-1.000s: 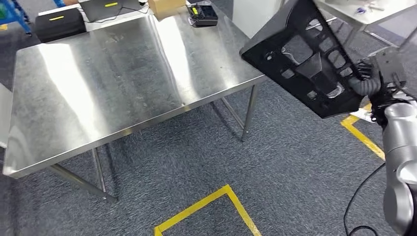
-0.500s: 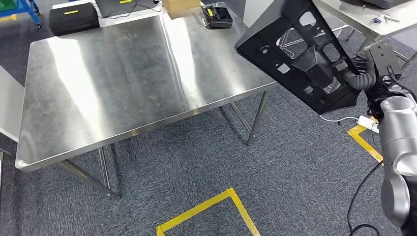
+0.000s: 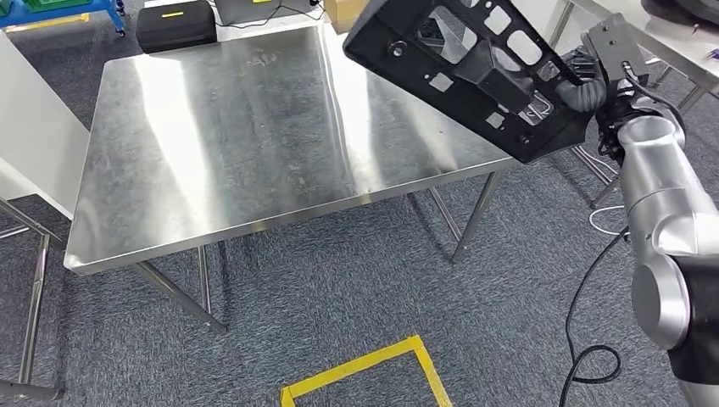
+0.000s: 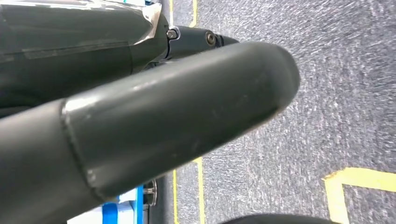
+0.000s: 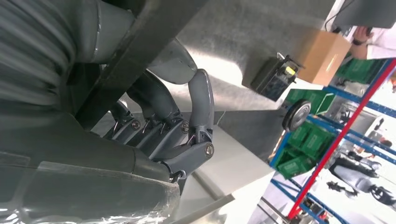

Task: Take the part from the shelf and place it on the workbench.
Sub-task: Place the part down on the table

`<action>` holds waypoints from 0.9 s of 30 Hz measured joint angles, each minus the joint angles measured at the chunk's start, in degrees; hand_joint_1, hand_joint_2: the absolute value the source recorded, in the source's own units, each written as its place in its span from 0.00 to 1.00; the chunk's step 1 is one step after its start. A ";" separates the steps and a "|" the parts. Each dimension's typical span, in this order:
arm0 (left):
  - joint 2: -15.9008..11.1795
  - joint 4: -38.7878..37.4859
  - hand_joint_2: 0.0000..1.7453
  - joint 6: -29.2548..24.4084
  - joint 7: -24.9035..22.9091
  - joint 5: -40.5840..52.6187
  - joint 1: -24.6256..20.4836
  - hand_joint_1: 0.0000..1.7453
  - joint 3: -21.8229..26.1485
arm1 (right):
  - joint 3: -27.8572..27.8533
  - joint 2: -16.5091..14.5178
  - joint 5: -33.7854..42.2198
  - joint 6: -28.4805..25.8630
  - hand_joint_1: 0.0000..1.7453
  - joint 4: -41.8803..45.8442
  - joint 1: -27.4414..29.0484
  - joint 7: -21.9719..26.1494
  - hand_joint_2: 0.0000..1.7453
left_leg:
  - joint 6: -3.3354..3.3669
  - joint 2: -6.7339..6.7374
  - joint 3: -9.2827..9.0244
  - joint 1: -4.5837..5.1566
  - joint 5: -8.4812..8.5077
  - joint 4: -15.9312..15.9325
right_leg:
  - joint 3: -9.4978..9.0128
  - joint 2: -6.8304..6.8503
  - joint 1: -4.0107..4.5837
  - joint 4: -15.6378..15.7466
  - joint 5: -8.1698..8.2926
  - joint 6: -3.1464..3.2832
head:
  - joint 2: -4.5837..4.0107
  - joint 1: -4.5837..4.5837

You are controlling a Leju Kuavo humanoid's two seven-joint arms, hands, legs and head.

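Note:
The part (image 3: pixel 462 64) is a large flat black plastic panel with several cut-outs, tilted in the air. My right hand (image 3: pixel 583 89) grips its right edge, and the panel's body hangs over the far right corner of the steel workbench (image 3: pixel 229 136). In the right wrist view the fingers (image 5: pixel 187 121) curl round the part's dark edge (image 5: pixel 140 46), with the workbench top (image 5: pixel 252 32) beyond. In the left wrist view my left hand (image 4: pixel 187 107) hangs over the grey carpet with its thumb stretched out, holding nothing.
A black case (image 3: pixel 174 25) and a cardboard box (image 3: pixel 348 8) stand beyond the workbench's far edge. A white table (image 3: pixel 34 127) is at the left, another steel table (image 3: pixel 678 47) at the right. Yellow tape (image 3: pixel 365 373) marks the carpet. A cable (image 3: pixel 593 356) trails by my right arm.
The camera has turned, so the workbench now sits further right in the picture. The part, still in my right hand, has moved only a short way and is a little higher.

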State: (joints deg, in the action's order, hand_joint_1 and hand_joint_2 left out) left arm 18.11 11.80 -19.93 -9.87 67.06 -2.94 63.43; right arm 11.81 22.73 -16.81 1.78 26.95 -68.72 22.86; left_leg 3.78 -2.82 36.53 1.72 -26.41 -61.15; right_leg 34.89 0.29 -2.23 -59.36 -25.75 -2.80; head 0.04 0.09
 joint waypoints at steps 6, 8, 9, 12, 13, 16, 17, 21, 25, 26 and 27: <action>-0.04 -0.02 0.00 0.03 0.14 0.00 0.02 0.00 0.00 | 0.64 -0.93 -0.04 -0.03 1.00 -0.78 -0.99 -0.04 1.00 | -1.98 2.54 8.50 -1.59 -4.53 -14.09 | -0.38 1.22 -0.15 0.03 -0.47 0.79 | 0.00 -0.82; -0.04 -0.02 0.00 0.03 0.17 0.00 0.01 0.00 0.00 | 0.88 -1.17 -0.04 -0.03 1.00 -0.91 -1.05 -0.04 1.00 | -1.63 3.13 5.54 -1.70 -0.08 -7.14 | -0.87 1.65 -0.17 0.09 -0.79 0.69 | 0.00 -0.91; -0.04 -0.02 0.00 0.03 0.19 0.01 0.00 0.00 0.00 | 0.96 -1.24 -0.04 -0.04 1.00 -0.94 -1.16 -0.03 1.00 | -1.36 3.73 3.63 -1.54 1.49 -3.25 | -1.14 1.85 -0.06 0.16 -0.96 0.54 | 0.00 -0.96; -0.05 -0.02 0.00 0.01 0.23 0.01 0.00 0.00 0.00 | 1.07 -1.35 -0.04 -0.05 1.00 -1.13 -1.79 -0.03 1.00 | -0.66 4.36 1.32 -0.85 2.25 1.42 | -1.63 2.53 0.37 0.58 -1.32 -0.12 | 0.00 -0.87; -0.05 -0.02 0.00 0.00 0.23 0.00 0.00 0.00 0.00 | 1.12 -1.42 -0.04 -0.05 1.00 -1.19 -1.92 -0.04 1.00 | -0.36 3.99 1.15 -0.73 2.29 1.69 | -1.87 2.79 0.54 0.89 -1.34 -0.47 | 0.00 -0.82; -0.01 -0.02 0.00 -0.01 0.31 0.01 -0.03 0.00 0.00 | 1.28 -1.39 -0.02 -0.09 1.00 -1.33 -2.06 -0.03 1.00 | 0.95 3.04 -0.34 -0.84 2.99 3.52 | -1.23 1.89 0.75 -0.98 -2.56 -0.76 | 0.00 -0.60; 0.00 -0.02 0.00 0.02 0.48 0.01 -0.03 0.00 0.00 | 1.31 -1.19 0.02 -0.10 1.00 -1.43 -2.10 -0.03 1.00 | 1.35 2.69 -0.74 -0.88 3.17 3.94 | 0.27 1.11 0.68 -3.88 -3.82 -0.35 | 0.00 -0.48; 0.01 -0.02 0.00 0.67 1.96 0.14 -0.02 0.00 0.00 | 1.32 0.20 0.16 -0.11 1.00 -1.96 -1.82 -0.02 1.00 | 1.90 0.68 -1.06 -0.55 2.99 3.98 | 7.23 -0.21 0.91 -14.99 -6.88 -0.23 | 0.00 0.09; -0.01 -0.02 0.00 1.77 2.74 0.28 -0.02 0.00 0.00 | 1.32 1.17 -0.24 -0.10 1.00 -2.08 -2.35 -0.60 1.00 | 1.39 -1.25 -1.07 -0.28 2.06 2.85 | 1.94 -1.26 0.94 -1.79 -0.06 -1.71 | 0.00 0.44; -0.03 -0.02 0.00 1.88 2.81 0.38 -0.01 0.00 0.00 | 1.33 1.24 -0.42 -0.07 1.00 -2.09 -2.75 -0.95 1.00 | 1.20 -1.53 -0.86 -0.17 1.79 2.46 | 1.04 -1.52 0.98 0.14 0.76 -1.50 | 0.00 0.51; -0.04 -0.02 0.00 1.94 2.89 0.52 0.00 0.00 0.00 | 1.33 1.23 -0.56 -0.03 1.00 -2.10 -3.18 -1.27 1.00 | 1.04 -1.76 -0.65 -0.07 1.60 2.20 | 0.68 -1.60 1.06 0.85 1.04 -1.17 | 0.00 0.53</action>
State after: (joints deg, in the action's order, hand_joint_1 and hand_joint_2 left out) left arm 18.07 11.78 -17.99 -6.98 67.58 -2.94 63.43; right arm 13.15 23.96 -17.37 1.74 24.85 -71.90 21.59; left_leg 4.82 -4.59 35.88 1.65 -24.80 -58.95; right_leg 35.58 -1.31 -1.17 -58.51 -24.71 -3.97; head 0.04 0.62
